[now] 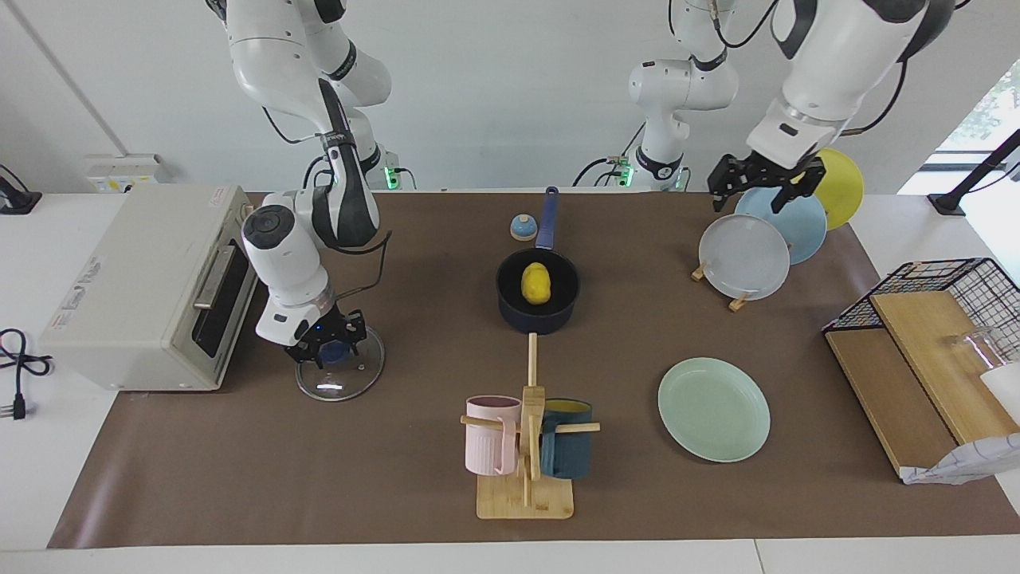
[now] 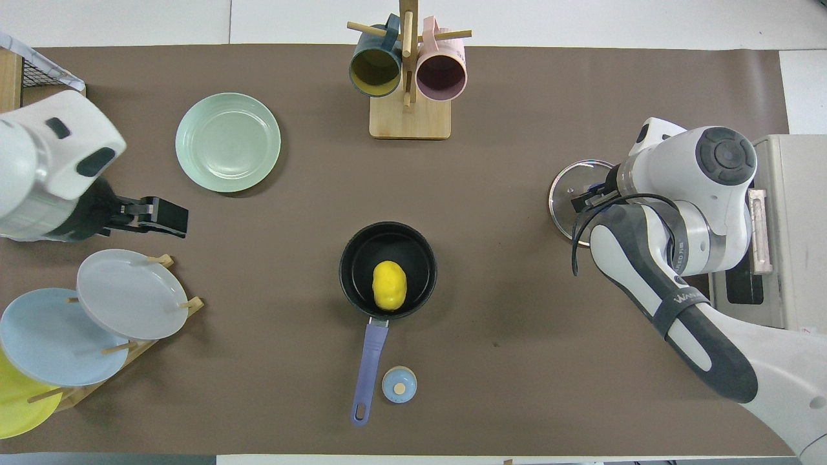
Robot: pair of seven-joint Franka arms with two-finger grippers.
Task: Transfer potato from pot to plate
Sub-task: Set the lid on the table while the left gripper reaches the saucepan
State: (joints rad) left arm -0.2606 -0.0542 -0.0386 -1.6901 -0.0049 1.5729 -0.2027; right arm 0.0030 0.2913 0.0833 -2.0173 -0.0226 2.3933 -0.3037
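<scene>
Potato [image 1: 536, 283] sits inside your pot [image 1: 510, 307] at mid-table, the pot's long handle pointing toward the robots. Your plate [image 1: 713, 408] (pale green) lies bare, farther from the robots and toward the left arm's end. Your left gripper [image 1: 766, 185] hangs in the air over the plate rack [image 1: 737, 301], fingers spread, gripping nothing. Your right gripper [image 1: 328, 348] is down at the knob of the glass lid [image 1: 323, 386] beside the toaster oven [image 1: 147, 279]; whether it still pinches the knob, I cannot tell.
</scene>
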